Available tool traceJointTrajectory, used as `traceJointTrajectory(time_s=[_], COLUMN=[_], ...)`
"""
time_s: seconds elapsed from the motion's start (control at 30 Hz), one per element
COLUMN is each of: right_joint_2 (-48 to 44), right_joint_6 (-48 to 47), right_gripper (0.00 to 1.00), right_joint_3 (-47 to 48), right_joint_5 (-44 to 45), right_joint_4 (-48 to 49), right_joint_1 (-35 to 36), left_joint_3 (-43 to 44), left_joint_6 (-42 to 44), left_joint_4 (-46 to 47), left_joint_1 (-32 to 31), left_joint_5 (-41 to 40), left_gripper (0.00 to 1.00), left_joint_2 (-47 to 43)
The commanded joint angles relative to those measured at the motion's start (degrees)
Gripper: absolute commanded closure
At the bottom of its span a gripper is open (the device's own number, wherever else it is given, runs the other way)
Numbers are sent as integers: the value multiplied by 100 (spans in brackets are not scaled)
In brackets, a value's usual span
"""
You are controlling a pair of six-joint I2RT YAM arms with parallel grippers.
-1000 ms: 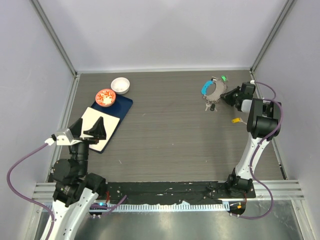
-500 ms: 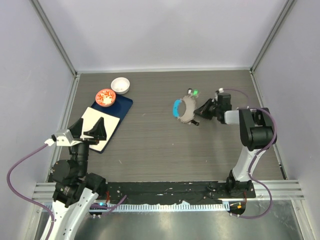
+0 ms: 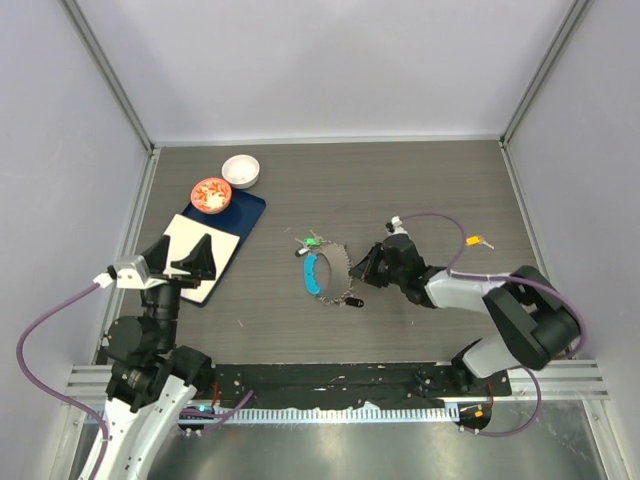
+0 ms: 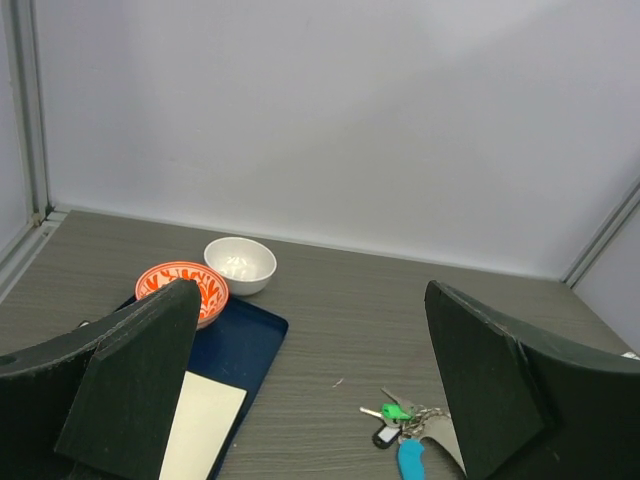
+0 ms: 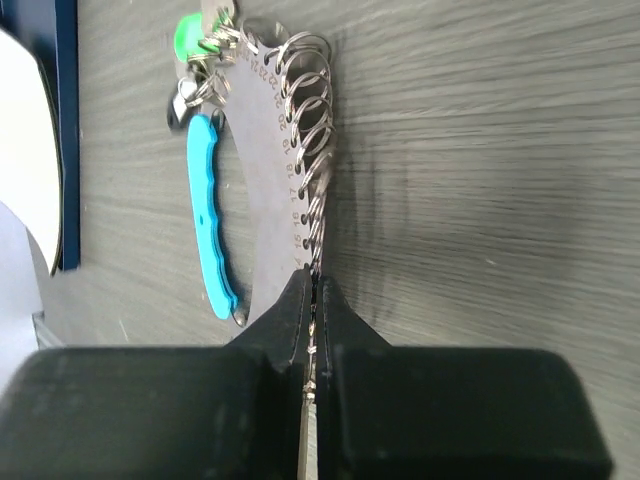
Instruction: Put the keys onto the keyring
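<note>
Counted one keyring (image 3: 332, 268), flat on the table (image 3: 400, 190) near its middle. Counted one blue curved piece (image 5: 208, 215) on it, along the edge away from the right gripper (image 3: 362, 268). Noted a row of small split rings (image 5: 312, 130) along the opposite edge; number not determinable. Found a cluster of keys (image 3: 308, 242) at the far end of the keyring, with one green tag (image 5: 188, 35); count of keys there not readable. Found one further key with a yellow tag (image 3: 480, 241) loose on the table, well apart to the right.

Also counted: one white bowl (image 3: 240, 171), one red-patterned dish (image 3: 211, 194) just beside it, one blue tray (image 3: 245, 212), one white card (image 3: 190, 240) on the tray.

Right arm found stretched low across the table toward the middle, forearm near level. Fingers (image 5: 400, 400) pressed together, pinching the ringed edge of the keyring.

Left arm found folded upright close to its base, left gripper (image 3: 178, 256) above the near end of the tray, aimed toward the far wall. Fingers (image 4: 140, 380) spread wide, holding nothing.
</note>
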Motion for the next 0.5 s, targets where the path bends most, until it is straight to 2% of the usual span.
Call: traceJointTrajectory(time_s=[0.0,0.1,0.13,0.17,0.33,0.47], right_joint_2=[-800,-1021,-1047,-1117,-1601,-1865], right_joint_6=[438,167,131,131,-36,-256], right_gripper=[99,74,59,54,39,35], right_joint_3=[-314,-280,-245,-262,-525,-622], right_joint_5=[1822,1659,1588,1544,1281,886], right_joint_4=[-14,-383,-480,-568,-1034,-1307], right_joint_1=[45,36,45,45,45,80], left_joint_3=[53,53,62,53,71,62], left_joint_6=[36,18,10,1,1,-8], left_joint_4=[188,197,197,197,171,179], left_joint_1=[-11,-11,-11,-11,-20,-20], left_joint_5=[105,114,123,140,149,184], left_gripper=[0,0,0,0,1,0], left_joint_2=[85,111,120,120,129,155])
